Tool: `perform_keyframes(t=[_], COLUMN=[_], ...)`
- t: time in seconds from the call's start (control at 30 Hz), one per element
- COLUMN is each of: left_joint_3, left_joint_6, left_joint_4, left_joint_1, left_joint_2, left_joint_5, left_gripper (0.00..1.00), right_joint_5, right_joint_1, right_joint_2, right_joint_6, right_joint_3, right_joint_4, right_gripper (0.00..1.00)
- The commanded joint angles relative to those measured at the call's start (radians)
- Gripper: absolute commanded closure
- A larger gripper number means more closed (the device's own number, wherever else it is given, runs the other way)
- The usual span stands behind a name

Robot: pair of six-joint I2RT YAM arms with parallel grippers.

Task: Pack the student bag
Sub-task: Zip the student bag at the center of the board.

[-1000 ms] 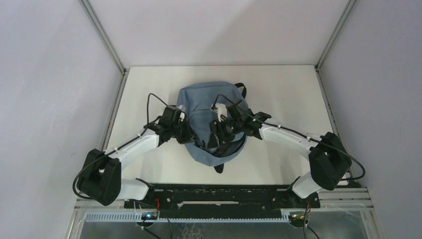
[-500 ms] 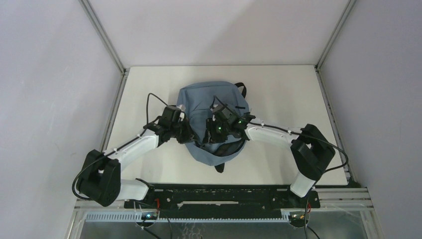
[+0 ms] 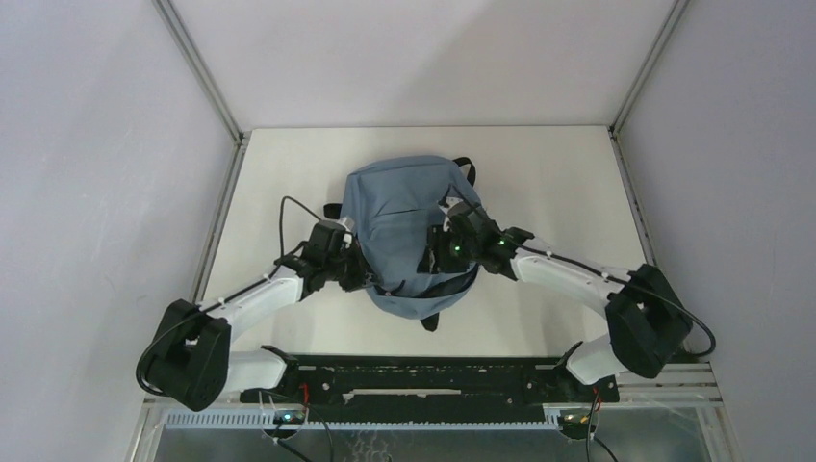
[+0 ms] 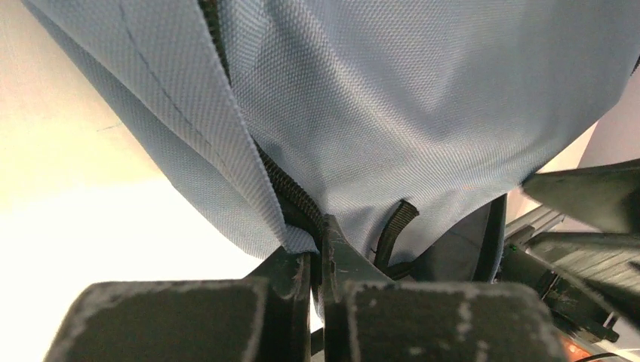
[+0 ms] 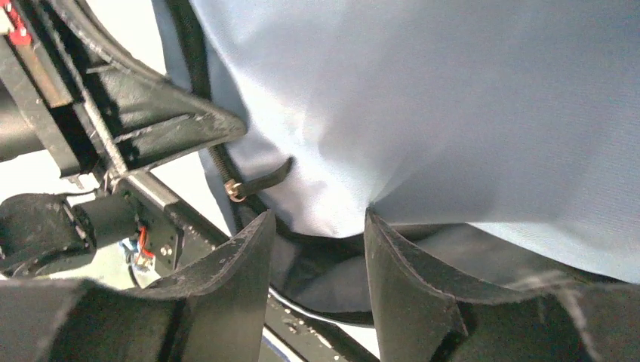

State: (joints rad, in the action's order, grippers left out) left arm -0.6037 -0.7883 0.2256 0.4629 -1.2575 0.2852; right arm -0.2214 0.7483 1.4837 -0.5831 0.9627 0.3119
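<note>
Left fingers [image 4: 343,260] pinch student bag [image 3: 404,207] beside zipper [image 4: 289,192].

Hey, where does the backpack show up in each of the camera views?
Top view: backpack in the middle of the table.
Left wrist: fills the upper frame.
Right wrist: fills the upper right.
Shared landmark: the black zipper along its open edge, seen in both wrist views.
</note>
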Motion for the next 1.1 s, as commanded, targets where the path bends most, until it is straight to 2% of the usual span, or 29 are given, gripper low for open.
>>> perform_keyframes(t=[0.0,0.13,0.27,0.4,0.5,0.67,0.8,0.93,1.07], left_joint_3=[0.031,0.010,-0.051,-0.131,-0.211,-0.307,-0.315,-0.291,-0.235], left_joint_6=[-0.032,-0.040,-0.020,0.012,0.030,0.037,0.032,0.035,0.025], left_joint_4=[-0.056,-0.089,-0.091,-0.092,-0.089,-0.085,-0.098,-0.109,-0.148], left_joint_1=[0.015,0.024,0.025,0.024,0.014,0.002,0.006,0.021,0.034], left_joint_2=[0.009,-0.029,-0.075,-0.117,-0.172,-0.204,-0.226,-0.265,-0.305], left_joint_5=[0.035,0.047,0.041,-0.001,-0.012,0.009,0.048,0.067,0.071], left_gripper=[1.00,1.00,1.00,1.00,1.00,1.00,1.00,1.00,1.00], right_joint_5=[0.078,0.064,0.077,0.065,0.052,0.001,0.028,-0.012,-0.090], right_joint_1=[-0.106,-0.167,-0.207,-0.290,-0.329,-0.314,-0.214,-0.113,-0.094], right_joint_2=[-0.059,0.009,0.136,0.261,0.315,0.178,0.069,0.011,0.028], right_joint_6=[-0.008,0.019,0.055,0.078,0.092,0.145,0.187,0.166,0.113], right_joint_3=[-0.070,-0.094,-0.046,0.078,0.210,0.255,0.246,0.141,-0.020], right_joint_4=[-0.037,-0.091,-0.129,-0.161,-0.102,-0.031,0.065,0.041,-0.030], right_gripper=[0.45,0.45,0.44,0.44,0.44,0.42,0.41,0.41,0.46])
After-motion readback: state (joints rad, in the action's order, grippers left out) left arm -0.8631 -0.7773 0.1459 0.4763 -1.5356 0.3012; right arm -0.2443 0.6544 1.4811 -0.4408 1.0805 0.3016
